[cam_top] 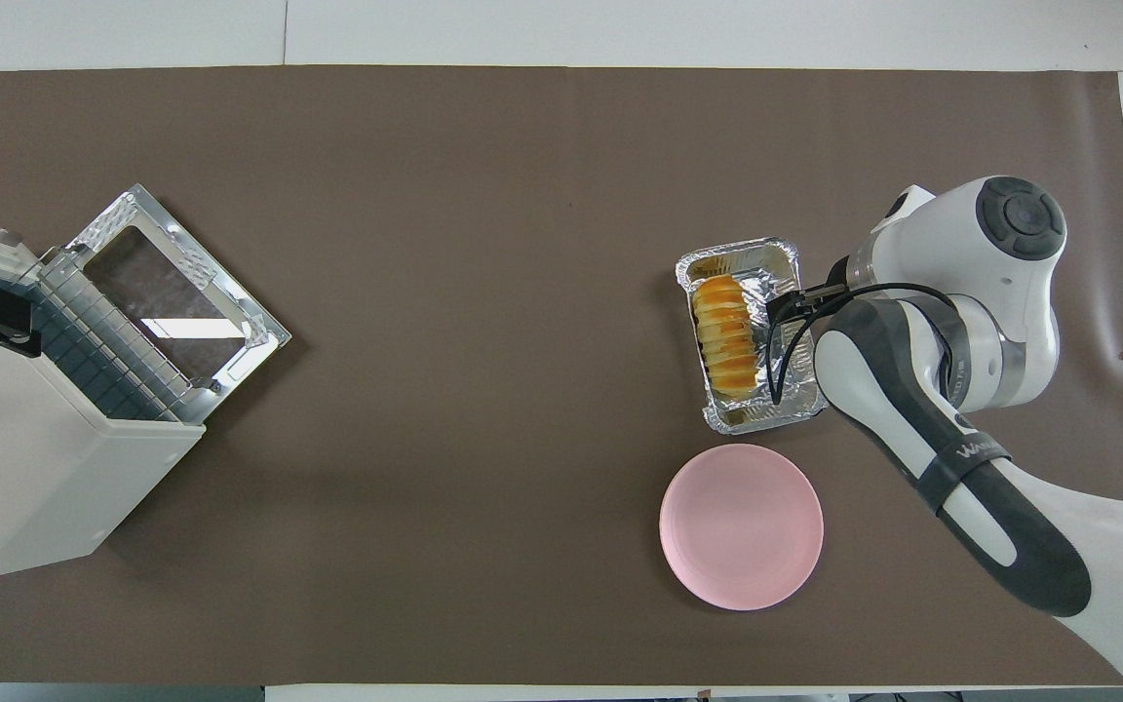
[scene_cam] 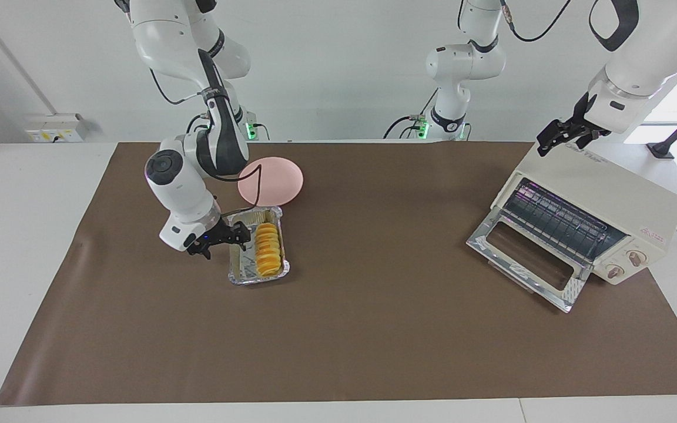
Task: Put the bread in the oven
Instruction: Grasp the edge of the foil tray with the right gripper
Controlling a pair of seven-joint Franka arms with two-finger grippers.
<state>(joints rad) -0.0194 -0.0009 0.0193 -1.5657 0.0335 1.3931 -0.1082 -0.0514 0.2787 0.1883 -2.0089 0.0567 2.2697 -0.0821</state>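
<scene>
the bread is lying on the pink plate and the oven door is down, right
Not quite. The bread lies in the foil tray, not on the pink plate, which sits beside the tray, nearer to the robots. The overhead view shows it plainly. The oven door is indeed down.

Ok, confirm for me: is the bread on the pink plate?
No, the bread lies in the foil tray, beside the bare pink plate.
</scene>
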